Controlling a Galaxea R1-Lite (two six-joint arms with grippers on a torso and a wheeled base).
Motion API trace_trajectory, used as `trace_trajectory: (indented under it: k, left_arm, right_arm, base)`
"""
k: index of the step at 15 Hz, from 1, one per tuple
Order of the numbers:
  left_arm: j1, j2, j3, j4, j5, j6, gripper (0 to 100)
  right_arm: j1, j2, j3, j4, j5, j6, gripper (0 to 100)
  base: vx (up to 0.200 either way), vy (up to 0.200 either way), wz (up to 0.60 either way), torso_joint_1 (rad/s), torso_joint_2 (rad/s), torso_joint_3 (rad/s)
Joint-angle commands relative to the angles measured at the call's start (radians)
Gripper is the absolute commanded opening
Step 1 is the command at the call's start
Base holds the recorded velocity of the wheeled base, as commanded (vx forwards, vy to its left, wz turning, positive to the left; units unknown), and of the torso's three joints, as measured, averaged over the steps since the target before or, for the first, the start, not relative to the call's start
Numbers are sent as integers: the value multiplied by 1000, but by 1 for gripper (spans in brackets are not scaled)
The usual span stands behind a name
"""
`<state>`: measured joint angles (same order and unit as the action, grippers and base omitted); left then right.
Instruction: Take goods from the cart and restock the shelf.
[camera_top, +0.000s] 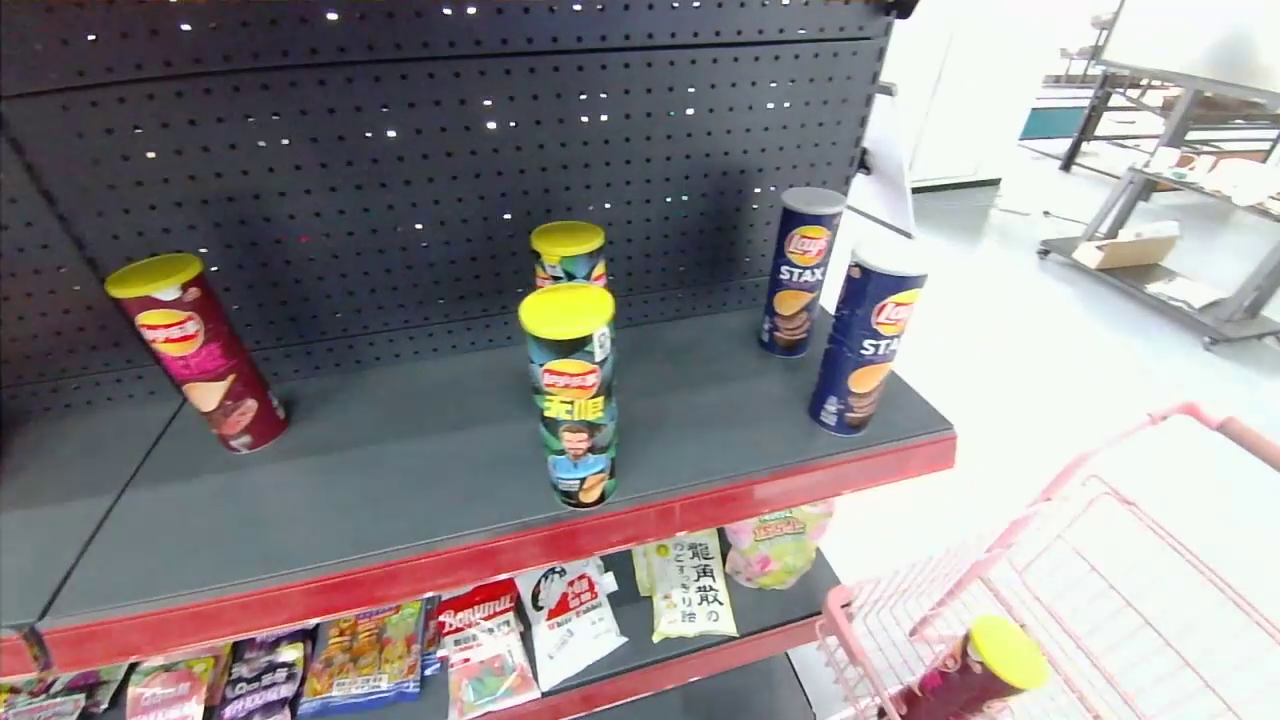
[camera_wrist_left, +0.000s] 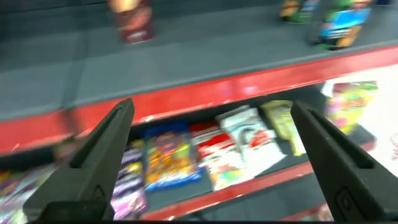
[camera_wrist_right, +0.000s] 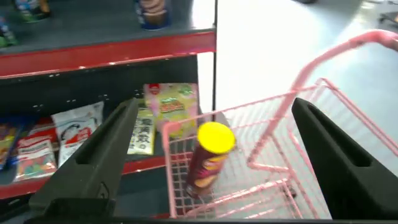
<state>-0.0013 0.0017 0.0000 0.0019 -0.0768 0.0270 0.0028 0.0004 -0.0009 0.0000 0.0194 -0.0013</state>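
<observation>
Item for restocking: one maroon chip can (camera_wrist_right: 207, 165) with a yellow lid. It leans inside the pink cart (camera_top: 1245, 435), in the corner nearest the shelving, with the lid uppermost.

Handling, as judged:
- It is a light, stiff cardboard tube with a smooth wall. It is likely to slip in a loose hold and to dent under a hard squeeze.
- The lid looks press-fitted, so do not lift by it.
- Take hold across the body at about mid-height, with the fingers square to the tilted tube.
- The cart's wire wall stands close beside the can and leaves little room on that side.

Your right hand (camera_wrist_right: 214, 104) faces the cart, fingers spread wide and holding nothing. Your left hand (camera_wrist_left: 211, 104) is likewise spread and empty, facing the shelf (camera_top: 400, 470) edge.

The upper shelf carries a matching maroon can (camera_top: 200, 350) at its left, with bare board beside it.
</observation>
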Motion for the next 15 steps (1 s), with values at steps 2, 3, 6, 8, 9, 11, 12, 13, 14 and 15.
trace_trajectory:
  k: [2, 3, 6, 8, 9, 11, 12, 13, 14, 15]
  left_arm:
    - [0, 0, 0, 0, 0, 1, 100]
    - [0, 0, 0, 0, 0, 1, 100]
    - [0, 0, 0, 0, 0, -1, 100]
    - [0, 0, 0, 0, 0, 1, 100]
    - [0, 0, 0, 0, 0, 1, 100]
    - [0, 0, 0, 0, 0, 1, 100]
    - [0, 0, 0, 0, 0, -1, 100]
    - [0, 0, 0, 0, 0, 1, 100]
    - [0, 0, 0, 0, 0, 1, 100]
    - [0, 0, 0, 0, 0, -1, 100]
  right_arm:
    - [0, 0, 1, 0, 1, 0, 100]
    - [0, 0, 1, 0, 1, 0, 100]
    - [0, 0, -1, 0, 1, 0, 100]
    - [0, 0, 1, 0, 1, 0, 100]
    - [0, 0, -1, 0, 1, 0, 100]
    - [0, 0, 1, 0, 4, 1, 100]
    - [0, 0, 1, -2, 4, 1, 100]
    - [0, 0, -1, 2, 2, 0, 100]
    - [2, 1, -2, 3, 4, -5, 100]
    - [3, 4, -4, 5, 5, -5, 100]
  base:
    - [0, 0, -600, 2, 5, 2]
    - [0, 0, -600, -2, -2, -2]
    - [0, 0, -600, 9, 2, -1]
    - [0, 0, -600, 5, 2, 0]
    - [0, 0, -600, 7, 7, -2]
    - [0, 0, 0, 0, 0, 0]
    - [0, 0, 0, 0, 0, 0]
    - [0, 0, 0, 0, 0, 0]
    - [0, 0, 0, 0, 0, 0]
    - [0, 0, 0, 0, 0, 0]
